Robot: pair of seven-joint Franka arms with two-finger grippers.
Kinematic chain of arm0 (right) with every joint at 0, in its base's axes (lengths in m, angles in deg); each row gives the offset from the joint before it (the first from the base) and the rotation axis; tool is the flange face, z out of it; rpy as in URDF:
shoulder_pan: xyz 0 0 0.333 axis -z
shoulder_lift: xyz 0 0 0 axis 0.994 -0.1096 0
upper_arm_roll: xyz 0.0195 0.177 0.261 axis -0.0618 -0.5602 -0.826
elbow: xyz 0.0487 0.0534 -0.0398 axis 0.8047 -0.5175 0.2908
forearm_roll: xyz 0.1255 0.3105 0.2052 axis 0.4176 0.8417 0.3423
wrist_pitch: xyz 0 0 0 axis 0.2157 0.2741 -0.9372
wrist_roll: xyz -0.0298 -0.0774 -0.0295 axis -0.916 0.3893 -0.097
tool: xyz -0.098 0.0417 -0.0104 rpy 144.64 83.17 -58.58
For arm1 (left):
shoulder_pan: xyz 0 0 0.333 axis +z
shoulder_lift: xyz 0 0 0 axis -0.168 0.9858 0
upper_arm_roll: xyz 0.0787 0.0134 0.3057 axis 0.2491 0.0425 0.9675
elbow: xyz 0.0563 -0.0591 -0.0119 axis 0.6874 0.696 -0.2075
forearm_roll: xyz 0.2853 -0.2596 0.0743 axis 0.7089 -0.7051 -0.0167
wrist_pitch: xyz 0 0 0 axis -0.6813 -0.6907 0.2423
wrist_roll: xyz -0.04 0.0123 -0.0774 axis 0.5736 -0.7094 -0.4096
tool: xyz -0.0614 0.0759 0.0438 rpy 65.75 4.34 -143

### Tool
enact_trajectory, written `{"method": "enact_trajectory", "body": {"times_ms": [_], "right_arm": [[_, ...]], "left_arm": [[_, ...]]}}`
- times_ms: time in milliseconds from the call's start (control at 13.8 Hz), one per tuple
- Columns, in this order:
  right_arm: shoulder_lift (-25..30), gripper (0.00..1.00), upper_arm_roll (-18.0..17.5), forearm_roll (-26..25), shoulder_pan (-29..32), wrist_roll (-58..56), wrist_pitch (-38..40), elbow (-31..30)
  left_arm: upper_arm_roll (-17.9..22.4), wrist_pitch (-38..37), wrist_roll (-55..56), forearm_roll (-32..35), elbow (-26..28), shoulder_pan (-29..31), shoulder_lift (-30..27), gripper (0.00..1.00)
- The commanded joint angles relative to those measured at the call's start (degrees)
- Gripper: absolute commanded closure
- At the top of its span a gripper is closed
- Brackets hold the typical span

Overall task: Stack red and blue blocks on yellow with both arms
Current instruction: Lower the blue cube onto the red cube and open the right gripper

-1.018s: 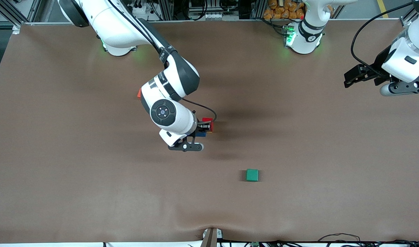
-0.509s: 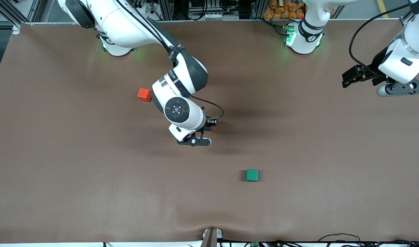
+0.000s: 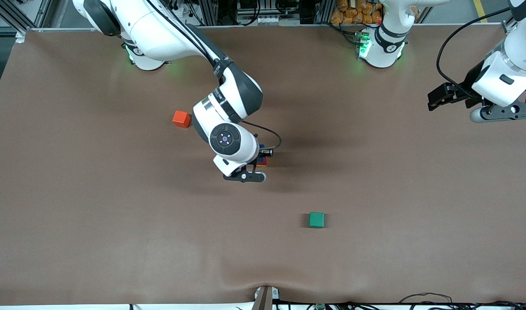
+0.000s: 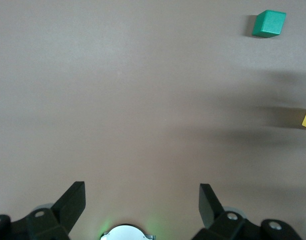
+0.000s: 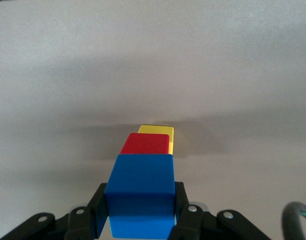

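The blue block (image 5: 139,192) is clamped in the right gripper (image 5: 138,210) over red (image 5: 146,144) on yellow (image 5: 159,131); lowering squarely and release are judged next; the left gripper (image 4: 142,200), spread apart, waits.

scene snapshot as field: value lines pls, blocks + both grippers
right gripper: shut on blue block, over the stack
red block: on yellow block, under the blue
left gripper: open, empty, waiting over the left arm's end of the table
orange block: loose on table
green block: loose, nearest the front camera
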Motion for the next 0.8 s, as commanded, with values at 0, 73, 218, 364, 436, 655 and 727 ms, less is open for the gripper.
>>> {"method": "enact_trajectory", "body": {"times_ms": [0,73,218,364,436,655,727], "right_arm": [[-1.4,1.00,0.6,0.8,-0.6,0.8,0.8,2.0],[-1.5,1.00,0.6,0.8,-0.6,0.8,0.6,2.0],[-1.7,1.00,0.6,0.9,-0.7,0.8,0.4,2.0],[-1.7,1.00,0.6,0.9,-1.0,0.9,0.7,2.0],[-1.7,1.00,0.6,0.9,-1.0,1.5,0.7,2.0],[-1.9,1.00,0.6,0.8,-1.2,1.9,0.6,2.0],[-2.1,1.00,0.6,0.7,-1.4,1.9,0.4,2.0]], "left_arm": [[-0.1,0.7,-0.5,-0.3,0.6,0.0,-0.3,0.00],[-0.1,0.8,-0.5,-0.3,0.6,0.0,-0.3,0.00],[-0.1,0.9,-0.5,-0.3,0.6,0.0,-0.3,0.00],[-0.2,0.9,-0.5,-0.3,0.7,-0.1,-0.3,0.00],[-0.1,0.9,-0.5,-0.3,0.7,-0.1,-0.3,0.00],[-0.2,0.9,-0.5,-0.3,0.7,-0.1,-0.3,0.00],[-0.2,0.9,-0.4,-0.3,0.7,-0.1,-0.3,0.00]]}}
